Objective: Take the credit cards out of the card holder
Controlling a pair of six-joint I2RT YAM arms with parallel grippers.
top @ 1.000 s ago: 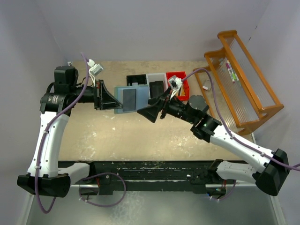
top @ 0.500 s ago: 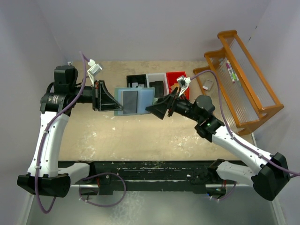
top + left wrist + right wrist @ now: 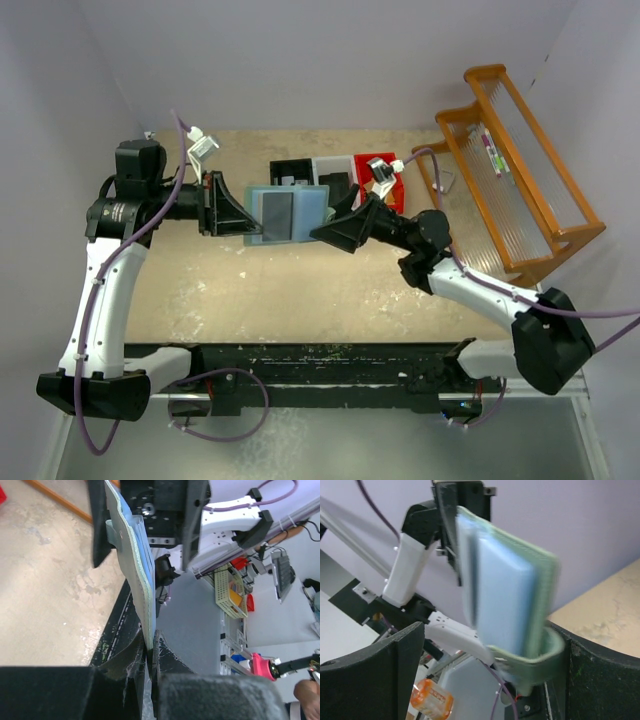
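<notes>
Card holder [image 3: 308, 205]: I am holding it in the air over the table [image 3: 260, 290], just near of the bins at the far edge, with its open face turned up to the overhead camera.
Left gripper [image 3: 250, 215]: I am pinching the holder's left edge with the jaws closed tight; the left wrist view shows the holder [image 3: 132, 555] edge-on, running away from my fingertips [image 3: 151, 652].
Right gripper [image 3: 328, 218]: I am keeping the jaws wide and gripping nothing; its fingers are straddling the holder's right end [image 3: 505, 595].
Credit cards: one seems to be lying out on the table by the orange rack; I am seeing pale stacked layers in the blurred right wrist view but cannot tell card from panel.
Step in hand: I am judging this as lining up for another pull, with one card seemingly extracted already.
Next move: I am expecting to need the right jaws closing on a card edge alone, not the fabric, then a straight pull rightward against the left grip.
Materials: the holder is looking soft and flat, pale blue inside with a stitched green rim and a dark rectangular panel; a green loop is hanging from one end.
</notes>
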